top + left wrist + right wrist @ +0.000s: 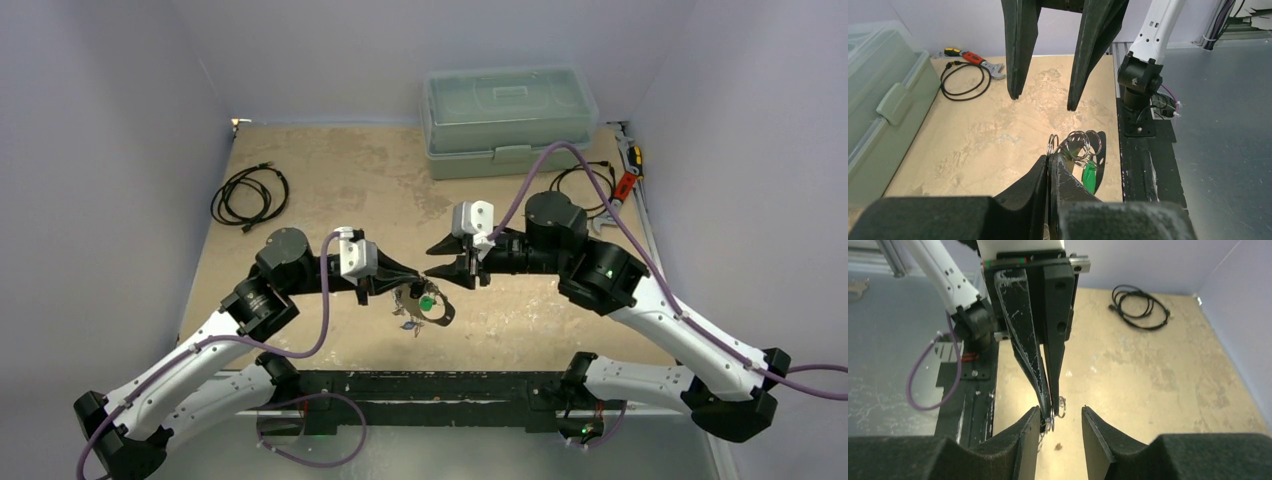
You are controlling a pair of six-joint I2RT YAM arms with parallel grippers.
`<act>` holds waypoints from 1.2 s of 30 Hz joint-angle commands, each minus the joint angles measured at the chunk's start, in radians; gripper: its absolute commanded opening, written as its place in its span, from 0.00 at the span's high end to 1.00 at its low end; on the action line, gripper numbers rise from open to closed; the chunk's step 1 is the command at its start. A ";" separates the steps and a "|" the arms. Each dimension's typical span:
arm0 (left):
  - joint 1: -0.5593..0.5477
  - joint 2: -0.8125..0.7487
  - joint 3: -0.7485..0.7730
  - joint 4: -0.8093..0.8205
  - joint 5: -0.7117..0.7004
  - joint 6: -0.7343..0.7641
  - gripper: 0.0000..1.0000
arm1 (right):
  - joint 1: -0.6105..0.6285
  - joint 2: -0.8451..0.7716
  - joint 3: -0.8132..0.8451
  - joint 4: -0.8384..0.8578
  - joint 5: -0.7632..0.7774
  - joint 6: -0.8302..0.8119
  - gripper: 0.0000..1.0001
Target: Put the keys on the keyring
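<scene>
Tan tabletop [330,180], mid-near: my left gripper [1050,161] pinches the keyring [1079,145], keys [1089,176] dangling; right gripper [1060,412] stands open. Likely light, stiff, slippery wire; I'd take its bare arc.

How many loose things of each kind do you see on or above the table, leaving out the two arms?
Coiled black cables: 2 (left one, right one)
Clear plastic box: 1
Wrench with red handle: 1
Bunch of keys on rings: 1
Total: 5
</scene>
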State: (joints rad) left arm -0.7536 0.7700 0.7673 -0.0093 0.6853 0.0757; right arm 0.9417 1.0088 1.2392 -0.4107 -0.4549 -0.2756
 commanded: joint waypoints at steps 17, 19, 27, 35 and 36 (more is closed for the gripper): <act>-0.001 -0.006 0.042 0.051 0.036 0.009 1.00 | 0.003 0.115 0.109 -0.161 -0.005 -0.065 0.63; -0.001 -0.006 0.041 0.051 0.037 0.008 1.00 | 0.003 0.120 0.109 -0.158 -0.007 -0.066 0.64; -0.001 -0.006 0.041 0.051 0.037 0.009 1.00 | 0.003 0.158 0.111 -0.165 -0.010 -0.066 0.82; -0.001 0.009 0.040 0.057 0.036 0.007 1.00 | 0.003 0.162 0.099 -0.148 -0.042 -0.065 1.00; -0.001 0.010 0.041 0.056 0.033 0.006 1.00 | 0.003 0.150 0.089 -0.135 -0.042 -0.065 1.00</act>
State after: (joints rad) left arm -0.7483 0.7807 0.7670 -0.0437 0.6865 0.0750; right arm 0.9424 1.1713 1.3125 -0.5907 -0.4885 -0.3347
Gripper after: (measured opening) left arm 0.009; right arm 0.011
